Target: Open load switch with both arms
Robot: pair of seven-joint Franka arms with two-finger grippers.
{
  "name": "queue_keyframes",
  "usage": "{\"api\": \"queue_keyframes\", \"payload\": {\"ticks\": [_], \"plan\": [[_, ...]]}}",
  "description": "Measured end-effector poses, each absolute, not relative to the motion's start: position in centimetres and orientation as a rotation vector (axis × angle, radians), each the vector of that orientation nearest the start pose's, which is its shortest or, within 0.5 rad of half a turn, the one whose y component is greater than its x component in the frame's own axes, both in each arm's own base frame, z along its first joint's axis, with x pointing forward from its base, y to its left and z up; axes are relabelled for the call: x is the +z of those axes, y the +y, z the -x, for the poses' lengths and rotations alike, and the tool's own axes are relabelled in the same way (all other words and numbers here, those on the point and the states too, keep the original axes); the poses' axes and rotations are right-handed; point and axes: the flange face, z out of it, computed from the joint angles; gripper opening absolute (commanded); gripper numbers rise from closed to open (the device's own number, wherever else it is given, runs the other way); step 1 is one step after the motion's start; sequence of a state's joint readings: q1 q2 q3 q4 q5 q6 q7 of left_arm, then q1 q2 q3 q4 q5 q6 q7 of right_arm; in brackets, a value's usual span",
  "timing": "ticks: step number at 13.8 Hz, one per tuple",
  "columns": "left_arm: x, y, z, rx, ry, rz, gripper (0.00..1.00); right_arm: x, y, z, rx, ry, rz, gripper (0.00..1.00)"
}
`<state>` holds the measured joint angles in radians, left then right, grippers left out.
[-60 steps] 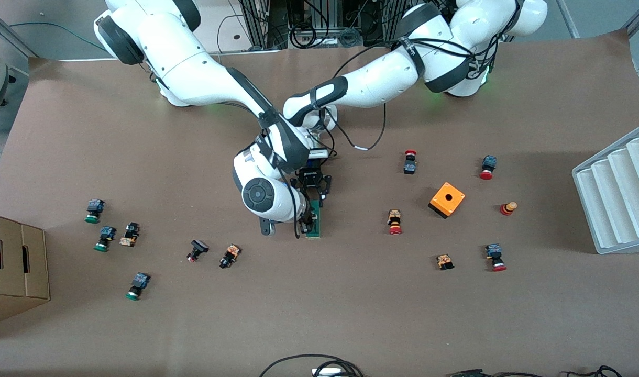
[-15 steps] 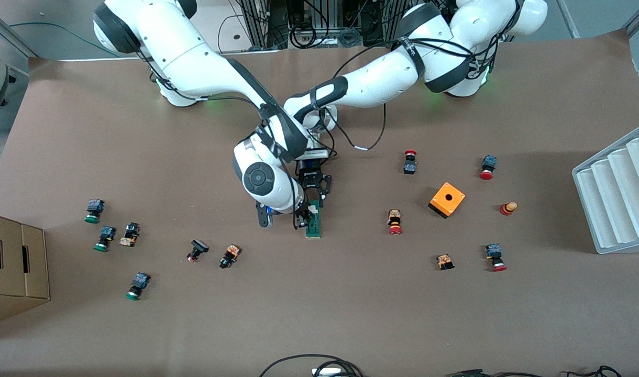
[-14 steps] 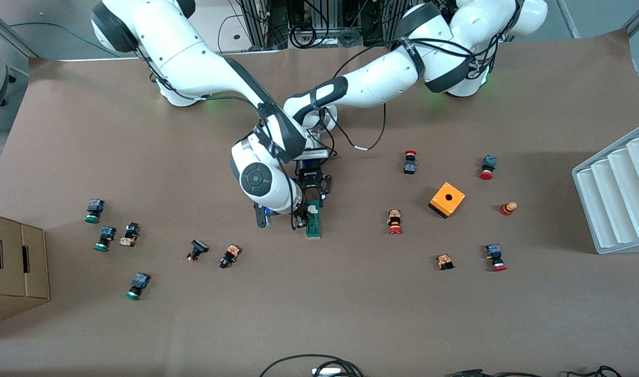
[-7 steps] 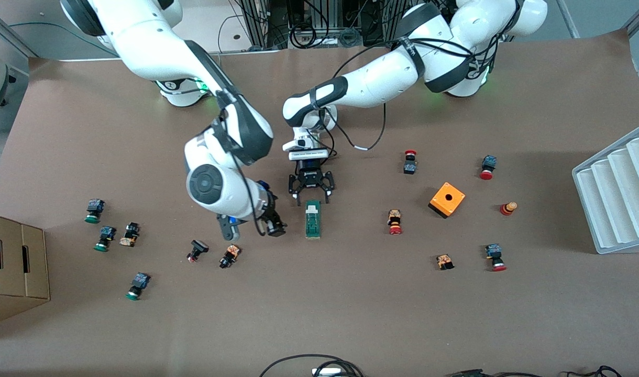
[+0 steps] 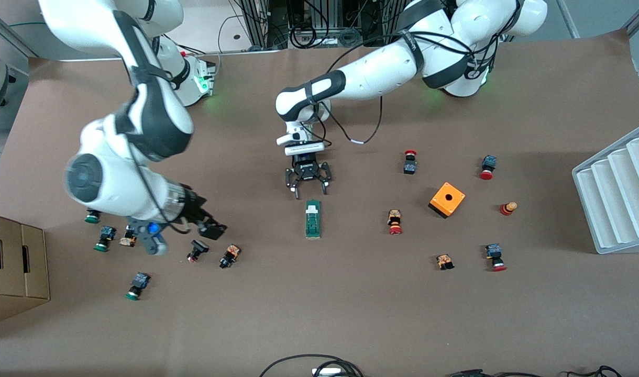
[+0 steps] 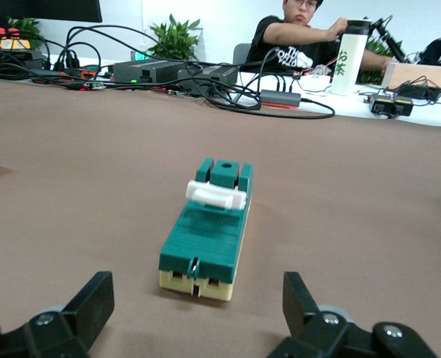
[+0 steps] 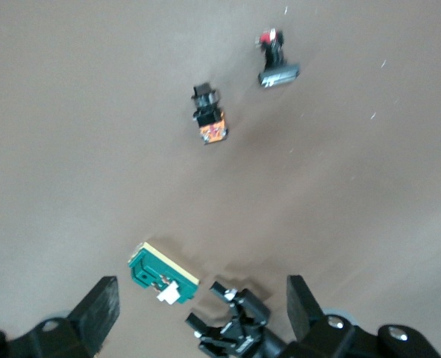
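Brown table (image 5: 319, 314), load switch (image 5: 312, 219), buttons (image 5: 394, 221)

Green load switch (image 5: 312, 219) flat on table.

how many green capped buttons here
3 green buttons at the right arm's end: one peeking from under the right arm, one nearer the camera, one nearest. More may be hidden.

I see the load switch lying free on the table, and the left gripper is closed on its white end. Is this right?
Not quite. The load switch does lie free on the table, but the left gripper is open and apart from its white end, as the front view and left wrist view show.
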<state>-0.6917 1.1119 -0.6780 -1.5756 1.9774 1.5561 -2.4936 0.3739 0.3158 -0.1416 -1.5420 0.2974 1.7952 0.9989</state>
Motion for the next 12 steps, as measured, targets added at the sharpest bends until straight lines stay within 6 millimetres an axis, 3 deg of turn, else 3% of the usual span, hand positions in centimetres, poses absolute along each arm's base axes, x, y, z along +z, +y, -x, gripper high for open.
{"api": "queue_keyframes", "payload": {"ticks": [3,6,9,12], "plan": [[12.0,-60.8,-30.1,-1.738,-0.349,2.513,1.0,51.8,11.2,-61.6,0.243,0.98,2.77,1.0],[16.2,-61.5,-30.0,-1.584,-0.334,2.538,1.0,55.5,4.6,-60.6,0.122,0.733,2.86,1.0],[22.4,-62.3,-29.6,-1.487,-0.324,2.558,1.0,57.9,-0.1,-59.4,0.028,0.475,2.928,1.0],[27.0,-62.4,-29.4,-1.403,-0.281,2.564,1.0,59.2,-3.7,-57.6,-0.034,0.255,2.994,1.0]]}}
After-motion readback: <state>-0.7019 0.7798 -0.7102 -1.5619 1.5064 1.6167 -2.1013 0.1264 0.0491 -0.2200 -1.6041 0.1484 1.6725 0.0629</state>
